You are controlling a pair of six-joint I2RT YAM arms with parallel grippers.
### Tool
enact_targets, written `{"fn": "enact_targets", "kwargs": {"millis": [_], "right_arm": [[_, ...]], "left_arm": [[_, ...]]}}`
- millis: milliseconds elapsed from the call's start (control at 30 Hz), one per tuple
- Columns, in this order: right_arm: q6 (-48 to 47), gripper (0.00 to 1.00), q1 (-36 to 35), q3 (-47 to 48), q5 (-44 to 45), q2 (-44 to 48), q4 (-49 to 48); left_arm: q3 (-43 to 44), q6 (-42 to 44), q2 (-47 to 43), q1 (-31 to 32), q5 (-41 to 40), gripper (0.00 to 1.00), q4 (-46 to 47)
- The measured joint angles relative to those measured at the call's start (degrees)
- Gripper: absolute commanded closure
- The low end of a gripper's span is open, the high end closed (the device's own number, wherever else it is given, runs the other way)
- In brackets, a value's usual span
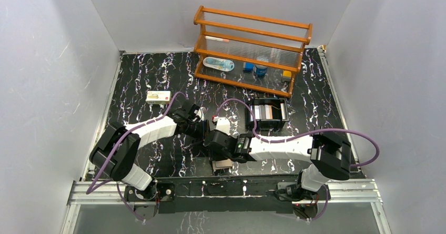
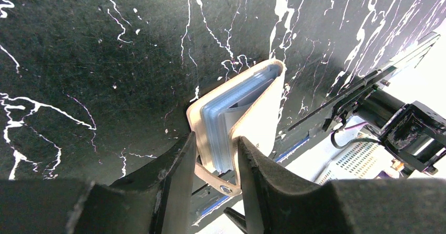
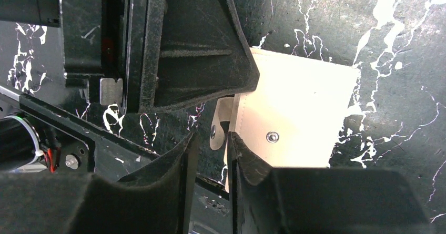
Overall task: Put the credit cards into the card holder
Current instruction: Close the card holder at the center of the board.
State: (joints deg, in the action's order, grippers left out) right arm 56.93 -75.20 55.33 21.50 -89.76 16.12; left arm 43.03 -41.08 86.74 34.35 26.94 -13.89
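Observation:
The tan card holder (image 2: 260, 113) is folded and stands on edge near the table's front edge (image 1: 223, 164). My left gripper (image 2: 215, 160) is shut on it across both covers. Light blue layered edges (image 2: 223, 129) show inside the fold; I cannot tell cards from sleeves there. Its snap strap (image 3: 215, 131) hangs off the cover (image 3: 300, 113), just past the tips of my right gripper (image 3: 210, 144). That gripper is open by a narrow gap. A small pale yellowish printed box lies at the left of the table.
A wooden rack (image 1: 251, 50) with small items stands at the back. A black box (image 1: 268, 114) with compartments sits right of centre. Both wrists crowd together over the card holder, and the metal front rail (image 1: 221, 187) runs just below it.

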Motion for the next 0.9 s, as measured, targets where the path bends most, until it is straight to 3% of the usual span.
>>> {"fn": "enact_targets", "kwargs": {"millis": [233,367,900], "right_arm": [[-0.2,0.85,0.0,0.1,0.0,-0.5,0.0],[-0.3,1.00,0.0,0.1,0.0,-0.7,-0.2],[-0.8,1.00,-0.1,-2.9,1.7,2.1,-1.2]], "left_arm": [[0.0,0.1,0.1,0.0,-0.2,0.67,0.0],[0.0,0.2,0.1,0.0,-0.5,0.68,0.0],[1.6,1.4,2.0,0.0,-3.9,0.72,-2.8]]}}
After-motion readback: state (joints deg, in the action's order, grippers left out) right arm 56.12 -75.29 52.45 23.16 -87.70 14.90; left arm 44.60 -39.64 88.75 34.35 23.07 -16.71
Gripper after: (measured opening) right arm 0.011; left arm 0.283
